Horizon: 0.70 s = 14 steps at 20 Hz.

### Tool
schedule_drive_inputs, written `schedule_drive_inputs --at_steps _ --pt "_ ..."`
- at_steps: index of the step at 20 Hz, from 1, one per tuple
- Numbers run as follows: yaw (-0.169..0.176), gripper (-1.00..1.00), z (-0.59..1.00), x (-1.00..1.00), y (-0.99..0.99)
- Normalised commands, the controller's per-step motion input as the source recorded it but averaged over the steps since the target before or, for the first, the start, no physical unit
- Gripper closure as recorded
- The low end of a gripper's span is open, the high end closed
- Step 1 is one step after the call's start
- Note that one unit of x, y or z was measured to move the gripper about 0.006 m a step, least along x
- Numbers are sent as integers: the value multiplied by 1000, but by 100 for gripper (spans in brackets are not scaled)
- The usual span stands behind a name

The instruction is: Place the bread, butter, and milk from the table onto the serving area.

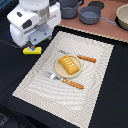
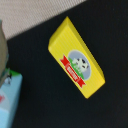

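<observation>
the arm (image 1: 32, 20) hung over the far corner of the dark surface (image 1: 107, 90), at the exterior view's left, its white wrist pointing straight down. the tool (image 1: 34, 44) sat low, just above the butter (image 1: 32, 50), which lay flat on the surface directly under it, just off the mat's (image 1: 35, 80) edge. the white housing hid most of the fingers in the exterior view, and the wrist view showed none of them, so i cannot tell how far apart the tool's fingers stood, but they did not touch the butter.

in the wrist view the butter (image 2: 76, 57) lay diagonally across the frame, its red ribbon and cow label facing up, wholly on the dark surface (image 2: 45, 95). a corner of the mat (image 2: 35, 12) showed pale beyond it. near the butter, apart from it, a pale blue and white edge (image 2: 9, 100) with red and green marks stood at the frame's border; too little showed to name it surely.

well away from the tool, toward the near side, the bread (image 1: 69, 64) rested on a plate (image 1: 58, 70) in the middle of the mat. a knife (image 1: 86, 58) lay on the far side of the plate and a fork (image 1: 67, 81) on the near side, both with orange handles. beyond the mat a pinkish board (image 1: 100, 25) carried dark pots (image 1: 91, 15).
</observation>
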Motion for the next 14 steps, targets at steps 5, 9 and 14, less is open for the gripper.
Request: schedule_drive_inputs --at_steps 5,9,14 --pt "163 -100 -313 -613 54" --pt "126 -100 -446 -545 8" --pt "109 -100 -474 -517 11"
